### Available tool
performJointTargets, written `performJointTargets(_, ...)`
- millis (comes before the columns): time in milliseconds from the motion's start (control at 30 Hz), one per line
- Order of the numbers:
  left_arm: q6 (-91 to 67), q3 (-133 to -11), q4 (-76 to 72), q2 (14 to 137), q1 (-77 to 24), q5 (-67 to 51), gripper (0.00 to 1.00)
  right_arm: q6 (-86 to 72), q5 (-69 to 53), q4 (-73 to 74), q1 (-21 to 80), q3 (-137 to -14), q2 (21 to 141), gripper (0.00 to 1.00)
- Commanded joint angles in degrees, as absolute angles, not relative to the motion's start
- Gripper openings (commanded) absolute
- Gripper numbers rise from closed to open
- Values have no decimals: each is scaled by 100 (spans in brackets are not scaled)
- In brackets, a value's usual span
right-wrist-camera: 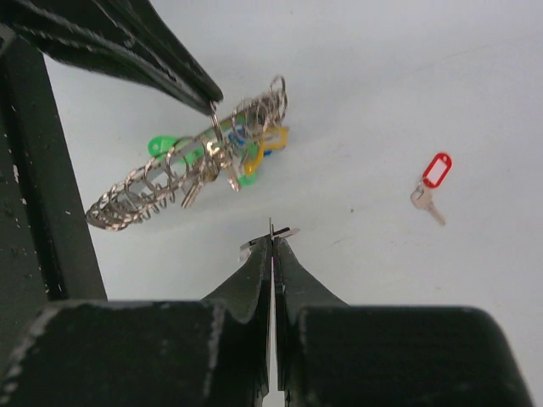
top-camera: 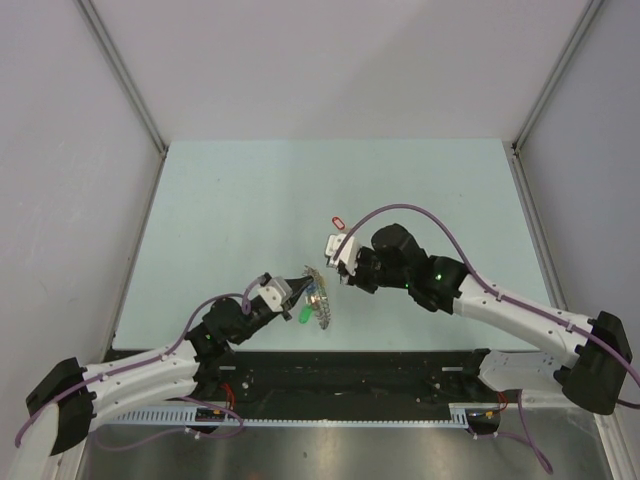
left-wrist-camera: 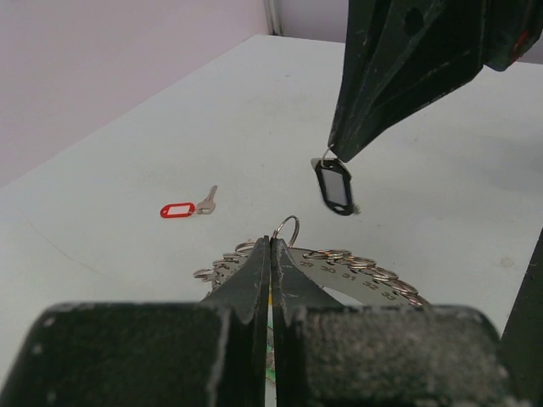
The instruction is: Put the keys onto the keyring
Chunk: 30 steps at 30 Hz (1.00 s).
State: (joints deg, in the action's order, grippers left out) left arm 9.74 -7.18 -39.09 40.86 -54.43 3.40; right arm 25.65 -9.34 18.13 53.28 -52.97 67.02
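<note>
Left gripper [left-wrist-camera: 271, 248] clamped on keyring [left-wrist-camera: 339, 271]; right gripper [right-wrist-camera: 272, 244] pinching black-tag key [left-wrist-camera: 334, 186] – dangling just ahead of left fingertips; red-tag key [left-wrist-camera: 180, 209] on table [left-wrist-camera: 170, 144], ahead-left.

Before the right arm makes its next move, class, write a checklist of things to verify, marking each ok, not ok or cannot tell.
1. Left gripper shut on the keyring: ok.
2. Right gripper shut on the black-tag key: ok.
3. Black-tag key hanging clear of the table: ok.
4. Black-tag key already on the keyring: not ok, they are apart.
5. Keyring's opening turned toward the key: cannot tell.
6. Red-tag key on the keyring: not ok, it lies on the table.
</note>
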Motion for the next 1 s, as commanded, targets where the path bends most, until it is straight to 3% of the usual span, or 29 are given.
performJointTargets(0, 1064, -738, -4579, 4043, -5405, 62, 0, 2812, -897, 1512, 5528, -5713, 6872, 0)
performJointTargets(967, 782, -729, -4860, 4236, -5405, 141, 0, 2488, -1125, 1758, 5730, -6091, 7400, 0)
